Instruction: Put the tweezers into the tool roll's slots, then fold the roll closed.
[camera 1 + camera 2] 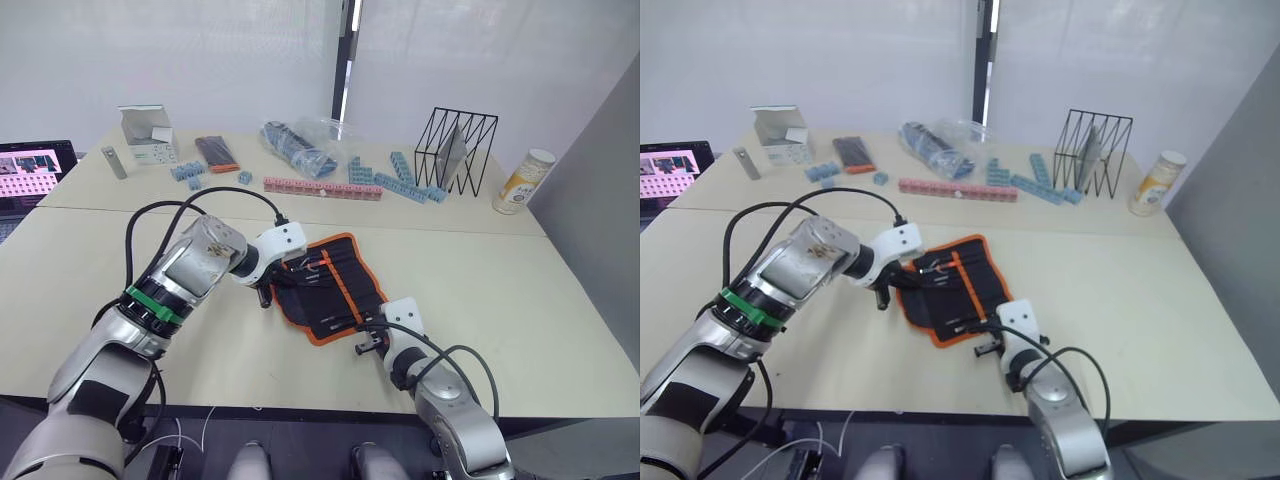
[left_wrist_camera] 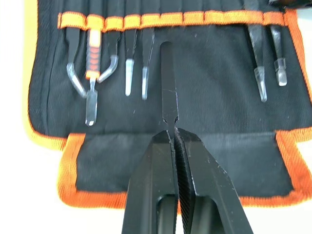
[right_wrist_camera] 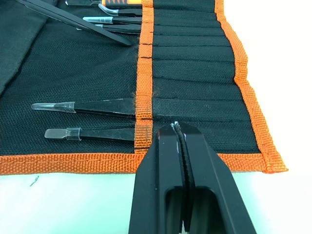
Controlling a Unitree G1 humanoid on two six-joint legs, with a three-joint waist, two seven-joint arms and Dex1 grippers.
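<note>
The tool roll (image 1: pixel 335 285) lies open on the table, black with orange trim. Several tweezers (image 2: pixel 129 73) sit in its slots under the orange band (image 2: pixel 195 18), their clear-capped tips pointing out. Two more tweezers (image 3: pixel 97 106) lie tucked in near the roll's other end. My left gripper (image 2: pixel 174 132) is shut on one black tweezer (image 2: pixel 168 83), holding it over the roll with its far end just short of the band. At the roll's near corner my right gripper (image 3: pixel 177 127) is shut, its tips resting on the fabric beside the orange band.
Blue blocks (image 1: pixel 400 180) and a pink block row (image 1: pixel 322 187) lie at the back of the table. There too are a black wire rack (image 1: pixel 456 150), a can (image 1: pixel 523 181), a plastic bag (image 1: pixel 300 145), a small box (image 1: pixel 148 135) and a laptop (image 1: pixel 30 175).
</note>
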